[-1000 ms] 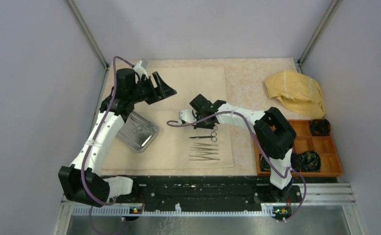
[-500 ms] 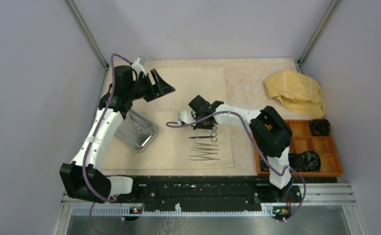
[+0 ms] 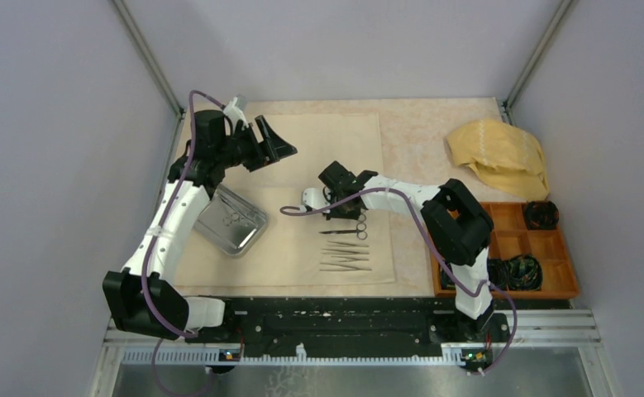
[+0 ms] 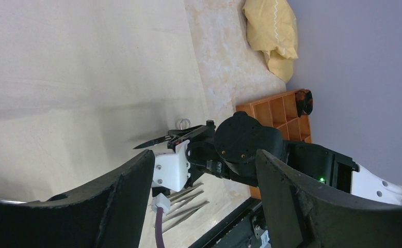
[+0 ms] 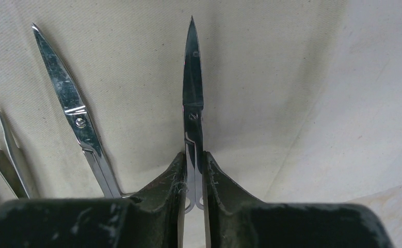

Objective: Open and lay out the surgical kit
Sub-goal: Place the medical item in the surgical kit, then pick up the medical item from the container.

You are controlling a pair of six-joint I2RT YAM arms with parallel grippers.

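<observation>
Only the elbows have shifted; the right end effector (image 5: 193,155) narrowly pinches steel scissors (image 5: 192,88) lying on the cream cloth sheet (image 5: 271,77), apparently placed for release, while the left end effector (image 3: 279,141) hovers wide, empty.

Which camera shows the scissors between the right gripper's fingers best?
The right wrist view. The scissors fill the middle, blades closed, sitting between the fingers of the right gripper. The left wrist view shows only a small dark blade tip and one ring sticking out past that gripper. The top view mostly hides them under the arm.
</observation>
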